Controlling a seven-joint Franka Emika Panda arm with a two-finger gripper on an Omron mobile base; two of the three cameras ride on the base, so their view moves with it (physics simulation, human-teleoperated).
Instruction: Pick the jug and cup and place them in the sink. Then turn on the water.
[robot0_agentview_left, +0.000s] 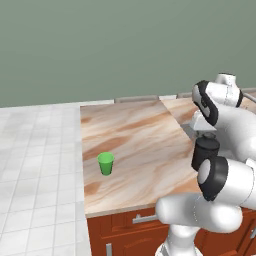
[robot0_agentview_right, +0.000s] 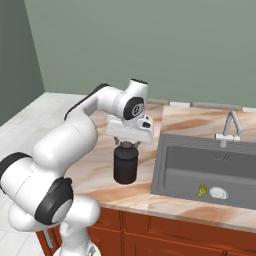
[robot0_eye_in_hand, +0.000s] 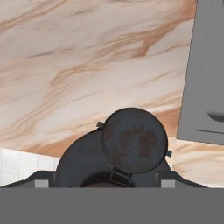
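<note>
The big marbled brown-and-cream stone counter (robot0_agentview_right: 95, 182) is carrying the things. Cut into it on one side is the large dark grey rectangular sink (robot0_agentview_right: 172, 172), with a slim silver faucet (robot0_agentview_right: 229, 129) at its back rim. No water is coming from the faucet.

The squat dark grey-black round jug (robot0_agentview_right: 125, 165) is standing upright on the counter, just beside the sink's near wall. Its long axis is running straight up and down, and its narrower round cap is pointing up at the robot's hand.

The pincer (robot0_agentview_right: 126, 144) is hanging right over the jug, pointing straight down. Its jaws are standing wide, one on each side of the cap, and they are not squeezing anything. In the hand view, the cap (robot0_eye_in_hand: 134, 140) is sitting just above the two dark tips. The next move looks like a short drop and a squeeze.

The small bright green tapered plastic cup (robot0_agentview_left: 105, 163) is standing upright, open end up, well apart from the jug, on the side away from the sink.
</note>
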